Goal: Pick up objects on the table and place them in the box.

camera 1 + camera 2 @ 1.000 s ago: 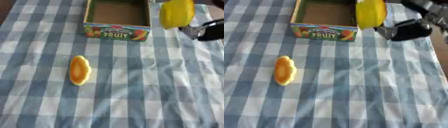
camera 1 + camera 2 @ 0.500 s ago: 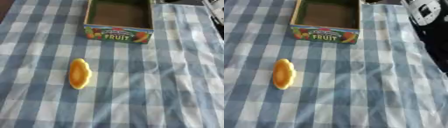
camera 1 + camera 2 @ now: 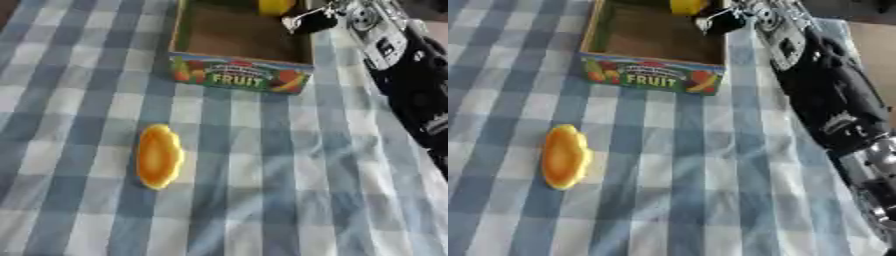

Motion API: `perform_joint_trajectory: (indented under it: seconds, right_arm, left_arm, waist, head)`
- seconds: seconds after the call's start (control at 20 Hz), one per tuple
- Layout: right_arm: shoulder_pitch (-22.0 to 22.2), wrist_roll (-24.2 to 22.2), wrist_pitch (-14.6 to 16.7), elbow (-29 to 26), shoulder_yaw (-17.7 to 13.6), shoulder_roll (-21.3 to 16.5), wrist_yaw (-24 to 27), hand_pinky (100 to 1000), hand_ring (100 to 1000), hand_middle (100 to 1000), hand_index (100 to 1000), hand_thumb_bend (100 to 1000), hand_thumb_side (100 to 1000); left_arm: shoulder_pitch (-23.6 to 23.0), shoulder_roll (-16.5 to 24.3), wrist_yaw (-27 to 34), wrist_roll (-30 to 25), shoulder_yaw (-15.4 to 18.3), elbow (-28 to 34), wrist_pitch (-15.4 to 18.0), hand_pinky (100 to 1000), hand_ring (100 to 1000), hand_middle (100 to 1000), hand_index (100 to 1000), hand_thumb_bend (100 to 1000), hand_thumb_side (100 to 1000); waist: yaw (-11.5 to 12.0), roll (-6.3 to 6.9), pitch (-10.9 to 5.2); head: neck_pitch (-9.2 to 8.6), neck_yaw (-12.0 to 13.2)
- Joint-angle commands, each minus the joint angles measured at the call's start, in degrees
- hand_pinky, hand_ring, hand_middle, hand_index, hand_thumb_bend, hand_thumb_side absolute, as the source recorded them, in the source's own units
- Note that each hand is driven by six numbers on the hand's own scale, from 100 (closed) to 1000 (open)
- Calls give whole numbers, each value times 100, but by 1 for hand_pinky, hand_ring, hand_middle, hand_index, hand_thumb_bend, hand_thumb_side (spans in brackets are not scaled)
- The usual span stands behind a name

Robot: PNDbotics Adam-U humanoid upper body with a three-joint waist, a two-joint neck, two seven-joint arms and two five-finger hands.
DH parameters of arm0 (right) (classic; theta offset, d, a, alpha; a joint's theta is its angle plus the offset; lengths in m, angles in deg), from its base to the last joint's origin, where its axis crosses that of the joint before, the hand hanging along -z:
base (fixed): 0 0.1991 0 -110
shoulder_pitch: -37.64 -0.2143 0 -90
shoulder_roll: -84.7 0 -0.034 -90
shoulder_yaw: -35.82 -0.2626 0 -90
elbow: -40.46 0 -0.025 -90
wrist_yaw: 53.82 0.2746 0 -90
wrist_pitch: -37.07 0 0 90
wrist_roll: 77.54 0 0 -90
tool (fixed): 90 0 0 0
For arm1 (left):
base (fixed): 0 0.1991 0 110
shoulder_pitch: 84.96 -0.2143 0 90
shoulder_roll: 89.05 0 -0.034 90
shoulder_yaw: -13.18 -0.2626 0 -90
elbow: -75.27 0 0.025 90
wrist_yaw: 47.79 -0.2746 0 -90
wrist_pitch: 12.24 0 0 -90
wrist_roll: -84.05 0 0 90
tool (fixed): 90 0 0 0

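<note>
Blue-and-white checked cloth covers the surface. At its far side stands the cardboard fruit box, open at the top. The right arm reaches in along the right edge to the box's far right corner. The right hand sits over that corner, beside a yellow object at the box's far end; whether its fingers are closed on that object or released cannot be told. The left hand is not seen. An orange, flat, lobed piece lies on the cloth near the box, well apart from the hand. Judged light, stiff and smooth; best taken across its narrow width.
</note>
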Motion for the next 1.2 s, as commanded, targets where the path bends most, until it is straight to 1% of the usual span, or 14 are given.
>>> perform_joint_trajectory:
  seconds: [0.05, 0.1, 0.15, 0.2, 0.25, 0.35, 0.4, 0.7, 0.85, 1.0, 1.05, 1.1, 1.15, 1.2]
  right_arm:
    - [-131, -46, 129, 45, -20, -44, -237, 835, 887, 615, 723, 100, 100]
    - [-137, -69, 138, 56, -18, -34, -304, 855, 947, 719, 839, 132, 100]
    - [-148, -80, 144, 46, -21, -27, -389, 874, 984, 769, 888, 191, 152]
    - [-156, -80, 149, 30, -32, -20, -466, 896, 1000, 817, 932, 214, 296]
    - [-170, -90, 161, 4, -45, -11, -522, 914, 1000, 844, 945, 232, 341]
    - [-202, -167, 166, -54, -74, -1, -590, 929, 1000, 863, 959, 237, 418]
    - [-214, -204, 150, -81, -88, 4, -613, 930, 1000, 863, 958, 240, 423]
    - [-232, -244, 73, -259, -113, -6, -569, 932, 1000, 858, 956, 237, 392]
    - [-247, -235, 24, -455, -163, -37, -289, 924, 1000, 845, 946, 187, 353]
    - [-230, -263, -95, -765, -212, -118, 160, 906, 1000, 822, 928, 131, 285]
    - [-204, -263, -136, -937, -222, -188, 380, 896, 1000, 812, 920, 103, 244]
    - [-152, -255, -202, -1153, -221, -286, 645, 893, 1000, 809, 918, 100, 233]
    - [-73, -222, -286, -1431, -213, -424, 941, 873, 1000, 783, 899, 100, 186]
    - [53, -167, -391, -1783, -194, -606, 1284, 867, 1000, 776, 892, 100, 191]
  left_arm:
    - [89, 74, 47, -45, 2, 92, 3, 779, 875, 808, 849, 190, 356]
    - [87, 74, 51, -52, -2, 92, 1, 779, 875, 808, 849, 189, 357]
    - [85, 74, 55, -58, -7, 92, -1, 779, 875, 808, 849, 188, 357]
    - [84, 73, 60, -64, -10, 92, -3, 779, 876, 807, 850, 187, 358]
    - [80, 74, 65, -71, -16, 92, -6, 779, 876, 807, 850, 186, 359]
    - [69, 76, 74, -86, -26, 92, -15, 779, 876, 808, 850, 185, 361]
    - [66, 77, 78, -92, -28, 92, -18, 780, 876, 807, 850, 185, 360]
    - [29, 98, 92, -116, -38, 92, -35, 780, 876, 805, 850, 183, 360]
    - [-4, 112, 96, -120, -39, 92, -46, 781, 877, 805, 850, 181, 361]
    - [-38, 123, 95, -118, -34, 92, -56, 780, 878, 804, 849, 180, 361]
    - [-58, 127, 94, -110, -28, 92, -63, 780, 878, 803, 849, 180, 362]
    - [-78, 132, 91, -97, -20, 92, -73, 780, 878, 803, 849, 180, 362]
    - [-98, 138, 82, -78, -8, 92, -89, 779, 879, 803, 849, 177, 364]
    - [-114, 147, 59, -51, 13, 92, -114, 779, 879, 804, 848, 176, 363]
  waist:
    - [2, 37, -141]
    - [2, 38, -144]
    - [2, 39, -147]
    - [1, 39, -149]
    - [-2, 40, -153]
    - [-11, 41, -161]
    - [-15, 41, -165]
    - [-54, 43, -218]
    - [-87, 48, -254]
    - [-121, 57, -296]
    - [-142, 62, -317]
    - [-164, 67, -336]
    - [-194, 75, -355]
    - [-222, 83, -372]
  head:
    - [-40, -24]
    - [-36, -27]
    - [-32, -30]
    - [-30, -33]
    - [-27, -36]
    - [-17, -28]
    - [-14, -26]
    - [20, -12]
    - [50, 12]
    - [86, 43]
    - [109, 68]
    - [133, 89]
    - [160, 119]
    - [181, 153]
